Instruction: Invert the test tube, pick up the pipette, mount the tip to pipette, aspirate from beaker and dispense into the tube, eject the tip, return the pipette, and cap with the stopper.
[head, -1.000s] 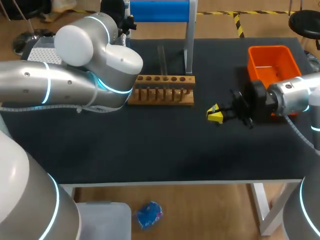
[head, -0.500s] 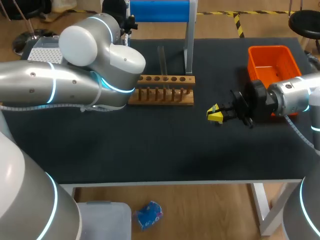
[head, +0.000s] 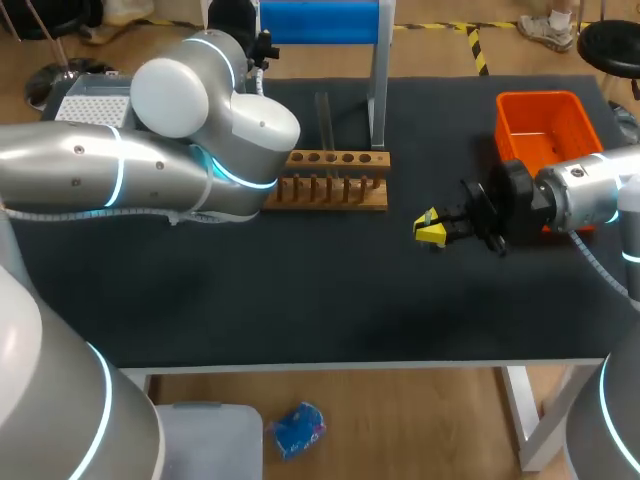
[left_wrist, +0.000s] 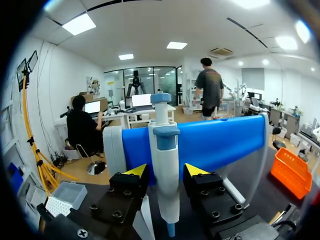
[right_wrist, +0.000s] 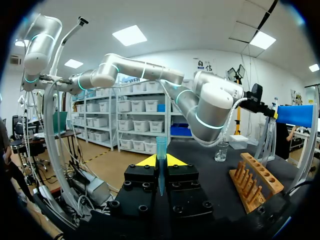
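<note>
Left gripper (left_wrist: 166, 171): it's at the stand (left_wrist: 225, 142), jaws apart, one yellow finger on each side of the pipette (left_wrist: 165, 140). I see a thin gap on one side, so it's straddling the pipette, not gripping it. The pipette hangs upright against the stand's blue bar, nozzle down, with no tip on it. In the head view you can see part of this gripper beyond the left arm (head: 150, 170). The arm's elbow sits at 9 o'clock of the rack (head: 335, 180).

Right gripper (head: 430, 228): jaws closed on a blue tip (right_wrist: 161, 145), held upright between the fingers with the narrow end down. It hangs over bare table (head: 300, 290) at 4 o'clock of the rack and 8 o'clock of the bin (head: 540, 120). The right arm (head: 580, 195) comes in from 3 o'clock.

The tube (head: 323, 118) stands upright at the rack's far edge, 12 o'clock side. I can't tell which end is up. The stand's post is just beside it at 3 o'clock.

From the right wrist, the beaker (right_wrist: 221, 151) is ahead of the gripper at 1 o'clock, on the table past the rack's far end. The rack itself is near, at 3 o'clock of the fingers.

The tip box (head: 92, 98) is at the table's 10 o'clock corner and the orange bin at 2 o'clock.
</note>
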